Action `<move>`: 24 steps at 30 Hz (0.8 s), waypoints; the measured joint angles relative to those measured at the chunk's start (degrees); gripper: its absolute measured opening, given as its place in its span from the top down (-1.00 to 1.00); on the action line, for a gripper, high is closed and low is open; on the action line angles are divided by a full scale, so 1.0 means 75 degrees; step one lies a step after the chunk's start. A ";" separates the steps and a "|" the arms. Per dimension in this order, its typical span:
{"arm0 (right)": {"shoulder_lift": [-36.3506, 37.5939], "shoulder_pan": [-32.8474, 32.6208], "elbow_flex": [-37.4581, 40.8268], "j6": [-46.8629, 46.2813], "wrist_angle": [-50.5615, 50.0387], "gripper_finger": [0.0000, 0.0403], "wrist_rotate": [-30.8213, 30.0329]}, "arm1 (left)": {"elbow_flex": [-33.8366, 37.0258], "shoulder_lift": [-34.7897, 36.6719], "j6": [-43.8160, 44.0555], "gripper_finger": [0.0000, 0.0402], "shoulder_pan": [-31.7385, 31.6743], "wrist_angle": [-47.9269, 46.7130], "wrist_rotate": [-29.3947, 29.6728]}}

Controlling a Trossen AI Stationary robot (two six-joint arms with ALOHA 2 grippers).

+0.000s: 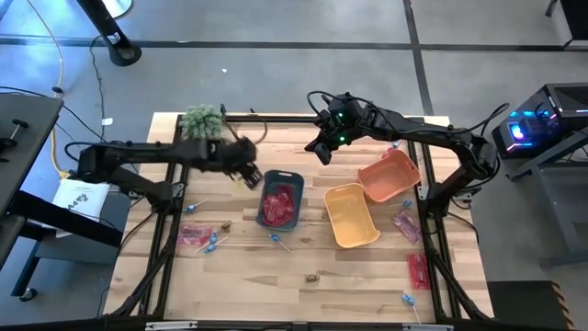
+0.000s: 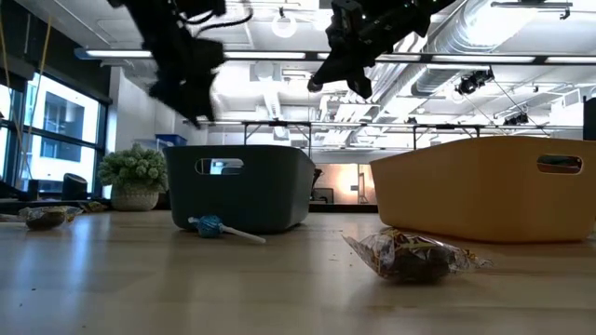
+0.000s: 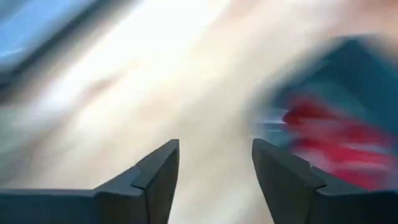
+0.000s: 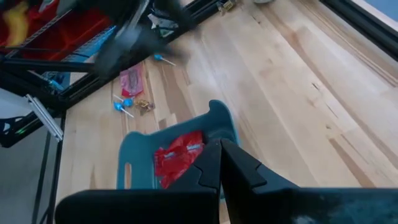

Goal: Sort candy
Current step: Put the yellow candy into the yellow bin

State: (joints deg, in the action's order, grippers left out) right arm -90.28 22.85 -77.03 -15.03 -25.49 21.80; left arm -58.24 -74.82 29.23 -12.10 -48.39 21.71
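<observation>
Nearest, brown sweet and lollipop on table before blue bin. Red packets inside bin. Left gripper spread, empty, just beside it. Right gripper beyond bin, pressed together.

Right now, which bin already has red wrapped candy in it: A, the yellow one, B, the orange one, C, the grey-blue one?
C: the high view shows red packets lying inside the grey-blue bin, while the yellow bin and orange bin show none.
</observation>
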 joint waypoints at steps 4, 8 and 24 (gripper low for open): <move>0.0000 0.0000 0.0000 0.0094 0.0006 1.00 0.0015 | 0.0387 0.0291 0.1059 -0.08 -0.1019 -0.1592 0.0586; 0.0000 0.0000 0.0000 0.0196 0.0008 1.00 0.0015 | 0.1464 0.0518 0.2447 -0.09 -0.1725 -0.1643 0.0426; 0.0000 0.0004 0.0003 0.0477 0.0010 1.00 0.0120 | 0.3103 -0.0008 0.2839 -0.09 -0.3853 0.0198 0.1949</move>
State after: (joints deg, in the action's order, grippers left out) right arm -90.28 22.88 -77.01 -11.45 -25.42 22.70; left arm -34.96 -74.88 50.52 -40.99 -46.90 36.33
